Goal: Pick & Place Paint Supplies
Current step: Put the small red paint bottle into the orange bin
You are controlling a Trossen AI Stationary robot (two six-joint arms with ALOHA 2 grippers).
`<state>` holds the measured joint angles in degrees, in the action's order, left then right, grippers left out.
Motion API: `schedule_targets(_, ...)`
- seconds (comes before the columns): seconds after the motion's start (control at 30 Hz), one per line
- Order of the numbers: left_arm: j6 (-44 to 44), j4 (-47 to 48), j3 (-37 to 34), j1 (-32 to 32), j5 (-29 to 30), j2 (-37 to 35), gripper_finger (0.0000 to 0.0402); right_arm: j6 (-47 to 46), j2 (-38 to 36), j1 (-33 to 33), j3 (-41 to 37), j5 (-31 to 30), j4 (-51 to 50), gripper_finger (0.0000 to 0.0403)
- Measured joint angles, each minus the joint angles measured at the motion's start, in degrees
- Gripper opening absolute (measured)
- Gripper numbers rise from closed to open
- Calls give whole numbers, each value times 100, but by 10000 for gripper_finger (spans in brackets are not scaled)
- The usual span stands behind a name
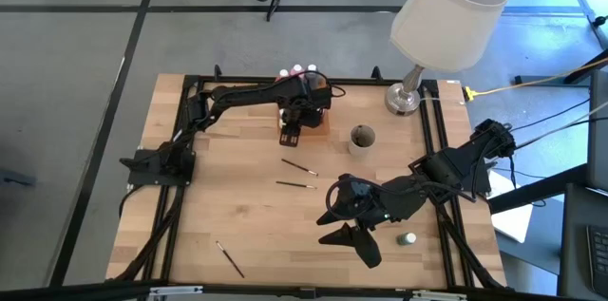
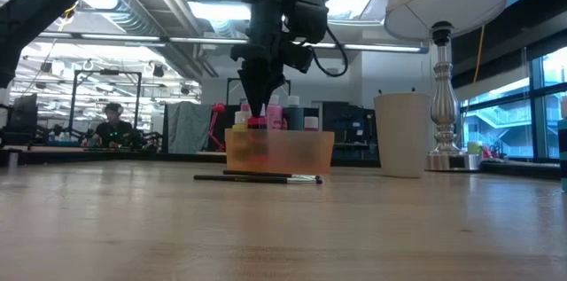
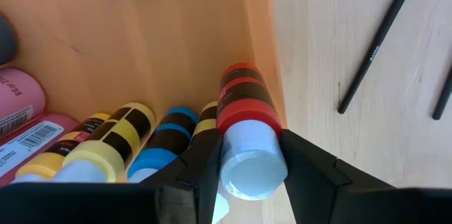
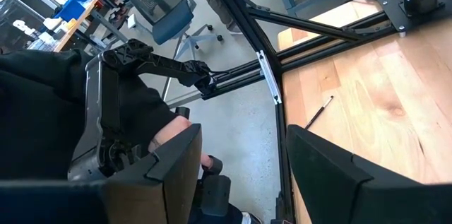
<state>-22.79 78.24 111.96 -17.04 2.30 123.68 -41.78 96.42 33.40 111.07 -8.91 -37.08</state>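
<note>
- Left gripper (image 3: 251, 155): lowered into orange tray (image 1: 319, 126) at table's far side; fingers (image 3: 311, 164) flanking red paint bottle (image 3: 244, 136), touching its pale cap on both sides.
- Yellow bottle (image 3: 113, 143), blue bottle (image 3: 166, 146): in tray, beside the red one.
- Right gripper (image 1: 351, 235): near front right, jaws spread, empty.
- Paintbrushes (image 1: 298, 166): two mid-table, one (image 1: 229, 258) at front left.
- White cup (image 1: 362, 139): right of tray.
</note>
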Motion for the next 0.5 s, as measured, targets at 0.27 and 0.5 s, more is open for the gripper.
schedule_targets(0.27,-4,-103,-97,2,-42,-9,134,0,0,-1,0,0,0,212)
schedule_targets(0.5,-37,-334,-470,0,-6,-59,134,0,0,-1,0,0,-31,212)
